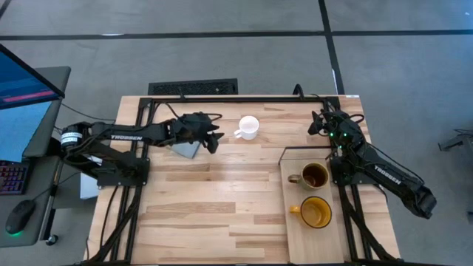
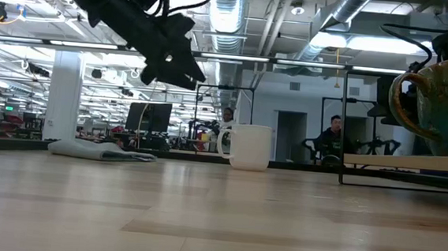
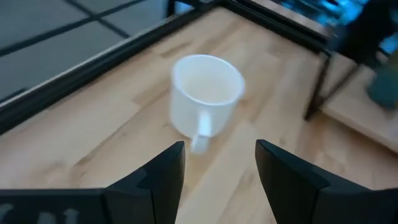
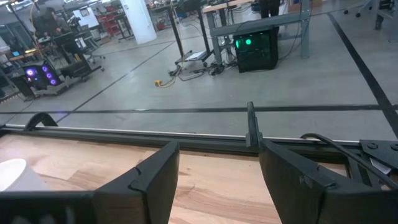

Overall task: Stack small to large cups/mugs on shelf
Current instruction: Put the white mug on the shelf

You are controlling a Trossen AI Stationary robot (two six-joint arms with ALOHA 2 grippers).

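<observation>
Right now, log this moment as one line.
left pincer: open, above table near white mug, nothing held | right pincer: open, idle at far edge | brown mug, yellow mug: on shelf

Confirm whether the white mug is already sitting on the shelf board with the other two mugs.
No: in the high view the white mug stands on the planked table, apart from the shelf board that holds the brown mug and yellow mug.
</observation>
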